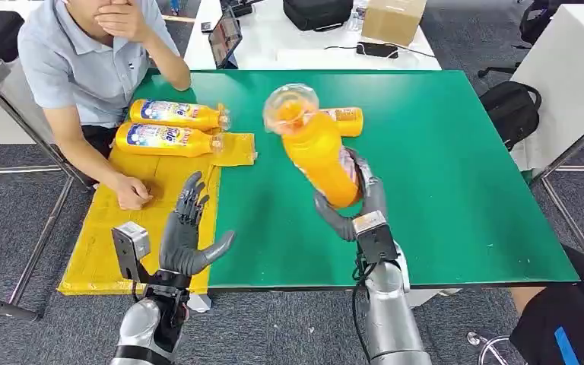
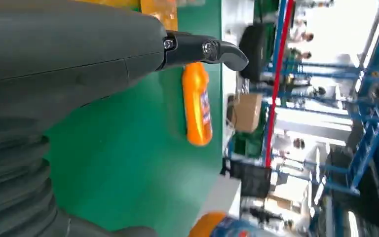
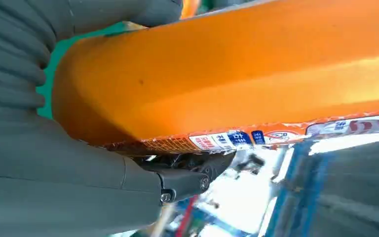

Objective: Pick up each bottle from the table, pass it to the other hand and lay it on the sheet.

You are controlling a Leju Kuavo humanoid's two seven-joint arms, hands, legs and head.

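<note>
Nearest, the robot's left hand (image 1: 188, 236) waits empty, fingers spread, over the edge of the yellow sheet (image 1: 106, 251). The right hand (image 1: 353, 205) grips an orange plastic bottle (image 1: 315, 148) lifted above the green table (image 1: 464, 190), handover apparently pending. Farther off, two labelled orange bottles (image 1: 171, 127) already lie on the sheet; one more orange bottle (image 1: 346, 120) remains on the table.

A person (image 1: 84, 68) in a pale blue shirt sits at my left, one hand at the face, the other fist (image 1: 133, 192) resting down low. Beyond the green worktop (image 1: 456, 167) I see a white table (image 1: 304, 46) carrying a black bag (image 1: 318, 13), a cardboard box (image 1: 393, 19) and a tablet (image 1: 226, 36). A black backpack (image 1: 511, 110) sits on the floor at my right.
</note>
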